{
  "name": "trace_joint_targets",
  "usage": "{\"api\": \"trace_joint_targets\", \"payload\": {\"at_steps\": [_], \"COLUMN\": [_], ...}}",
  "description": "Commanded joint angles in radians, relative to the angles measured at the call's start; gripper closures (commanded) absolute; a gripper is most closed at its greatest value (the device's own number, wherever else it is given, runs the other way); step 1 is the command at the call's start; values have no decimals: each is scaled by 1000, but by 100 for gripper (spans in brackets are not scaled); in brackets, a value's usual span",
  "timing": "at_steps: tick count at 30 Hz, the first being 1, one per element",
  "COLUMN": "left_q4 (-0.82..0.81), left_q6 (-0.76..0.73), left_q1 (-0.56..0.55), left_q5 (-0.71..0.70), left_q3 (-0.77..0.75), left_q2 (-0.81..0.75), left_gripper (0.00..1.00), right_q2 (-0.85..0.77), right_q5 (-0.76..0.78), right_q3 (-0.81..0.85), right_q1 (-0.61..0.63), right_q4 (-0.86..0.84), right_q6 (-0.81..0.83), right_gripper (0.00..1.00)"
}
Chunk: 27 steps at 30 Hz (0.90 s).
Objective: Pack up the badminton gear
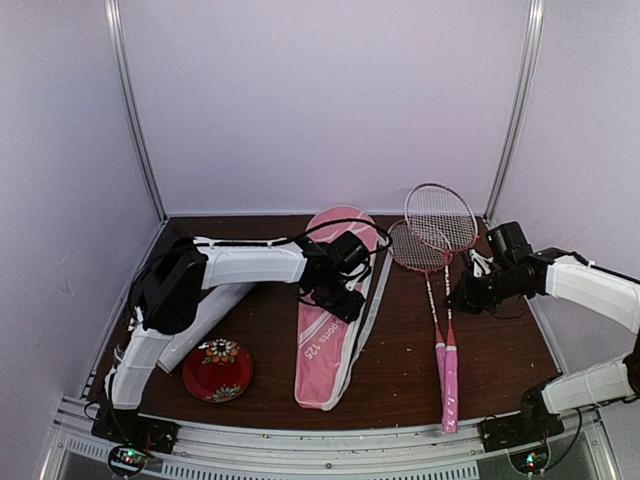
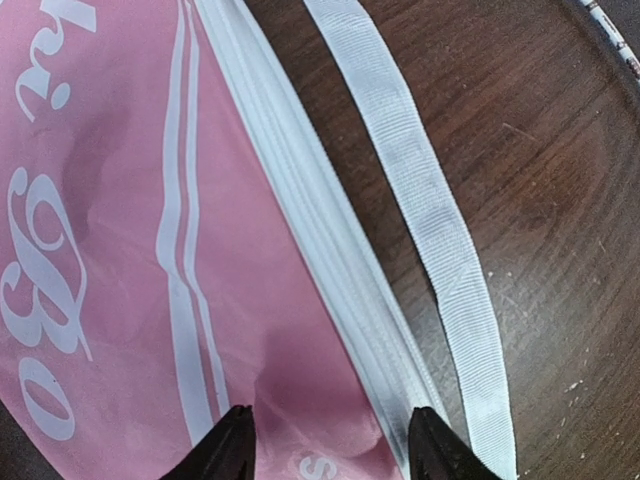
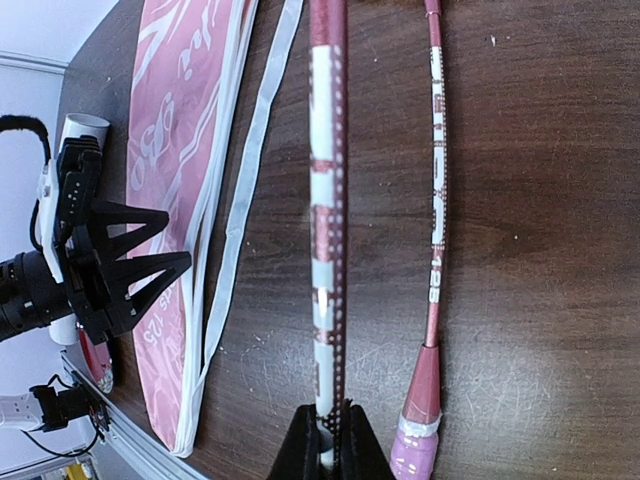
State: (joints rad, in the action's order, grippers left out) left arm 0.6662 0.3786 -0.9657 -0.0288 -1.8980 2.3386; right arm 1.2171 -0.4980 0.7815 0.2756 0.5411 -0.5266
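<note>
The long pink bag with white lettering lies flat mid-table, and also shows in the left wrist view and the right wrist view. My left gripper hovers open just over the bag's white zipper edge. Two racquets lie right of the bag, their pink handles near. My right gripper is shut on one racquet's red-and-white shaft, with the other racquet beside it. The long white tube lies under my left arm. No shuttlecock shows clearly.
A red floral plate sits near the front left. The bag's loose white strap trails on the dark wood table between the bag and the racquets. Walls close in the back and both sides, and a metal rail runs along the front.
</note>
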Motion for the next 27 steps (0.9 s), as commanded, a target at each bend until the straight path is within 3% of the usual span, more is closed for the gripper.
{"api": "trace_joint_targets", "payload": {"at_steps": [1, 4, 8, 10, 18, 27], "left_q4": [13, 14, 15, 16, 56, 54], "left_q6": [-8, -6, -7, -8, 1, 76], "left_q1": [1, 1, 1, 1, 1, 16], "left_q5": [-15, -23, -22, -17, -61, -116], "left_q3": [-46, -56, -72, -82, -122, -62], "left_q2": [25, 33, 40, 47, 89, -45], "left_gripper": [44, 44, 33, 32, 57, 83], "right_q2": [-51, -61, -68, -69, -76, -110], "right_q5": [-1, 6, 9, 10, 23, 50], "right_q3": [-27, -42, -57, -61, -45, -56], "right_q1": [15, 21, 31, 39, 64, 116], "right_q4": [22, 33, 35, 35, 63, 160], "right_q6": [9, 11, 7, 7, 12, 41], "right_gripper": [100, 100, 100, 100, 100, 100]}}
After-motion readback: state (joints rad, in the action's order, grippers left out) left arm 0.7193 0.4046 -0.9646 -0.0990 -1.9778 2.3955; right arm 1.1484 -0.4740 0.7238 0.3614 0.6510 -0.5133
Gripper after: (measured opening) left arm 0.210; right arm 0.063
